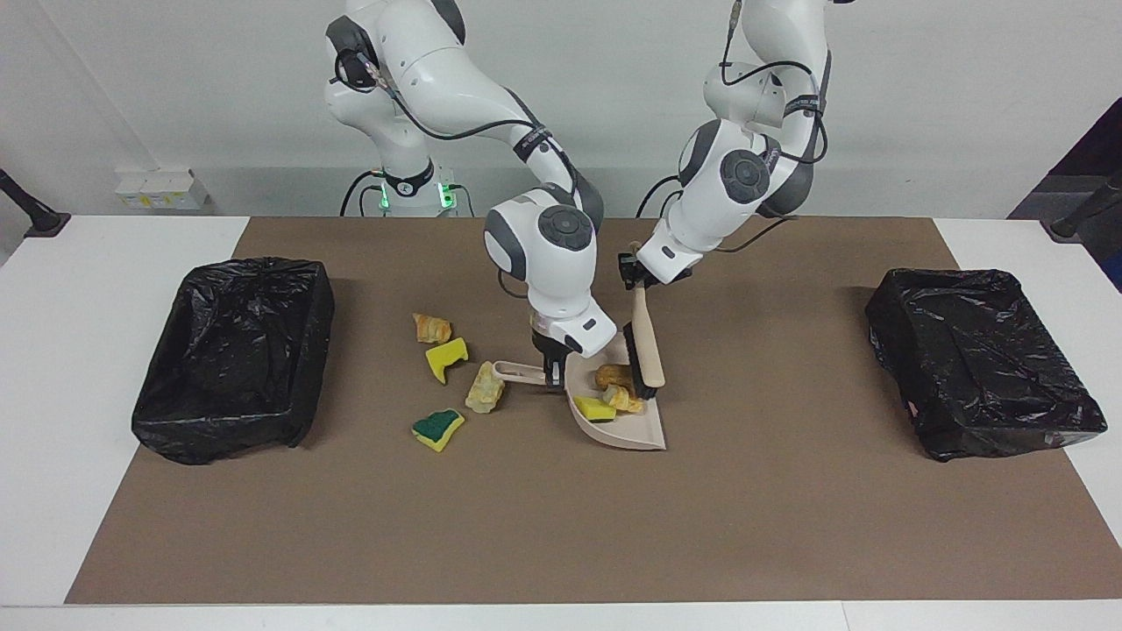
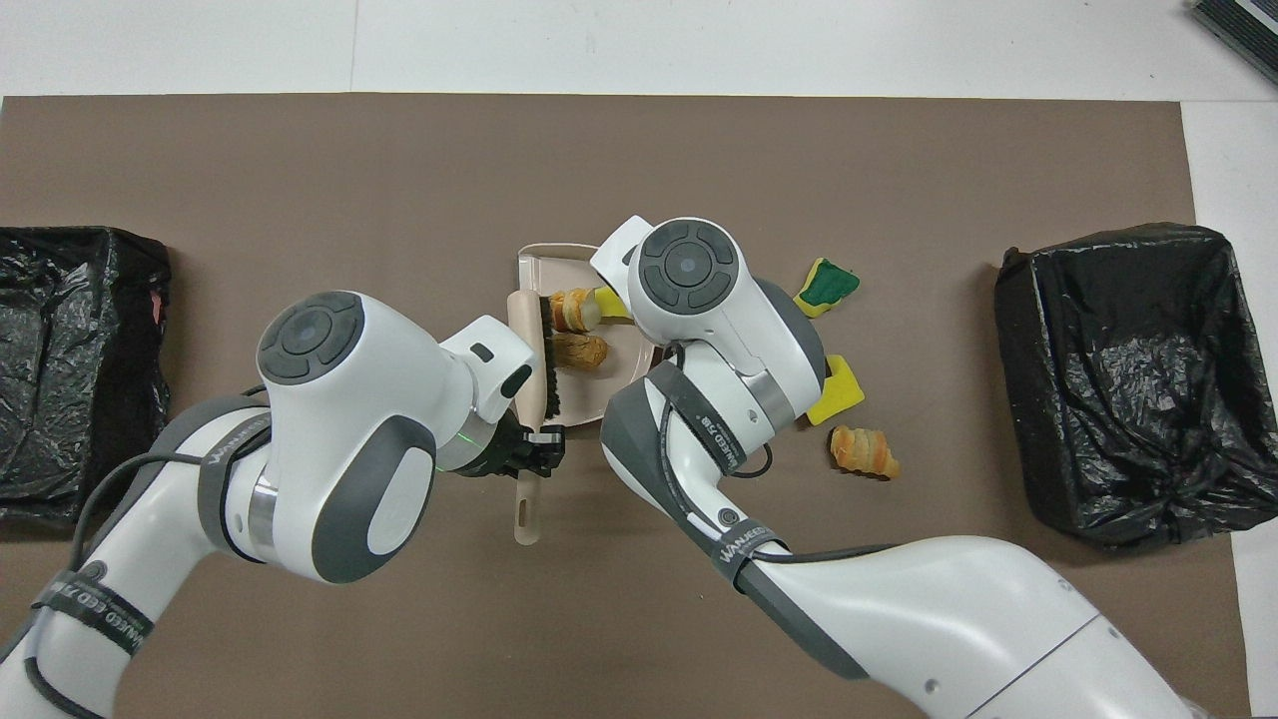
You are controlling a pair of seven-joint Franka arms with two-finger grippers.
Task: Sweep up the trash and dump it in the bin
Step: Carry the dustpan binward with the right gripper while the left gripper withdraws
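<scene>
Where overhead hides it, right gripper [image 1: 552, 375] clamps dustpan [image 1: 633, 433]

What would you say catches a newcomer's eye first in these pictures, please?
Mid-mat, the right end effector grips the beige dustpan by its handle, while the left end effector holds the brush over it, three scraps already in the pan. Four more scraps lie on the mat toward the right arm's bin.

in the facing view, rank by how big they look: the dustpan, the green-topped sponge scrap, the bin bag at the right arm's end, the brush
1. bin bag
2. dustpan
3. brush, slimmer than the dustpan
4. green-topped sponge scrap
</scene>
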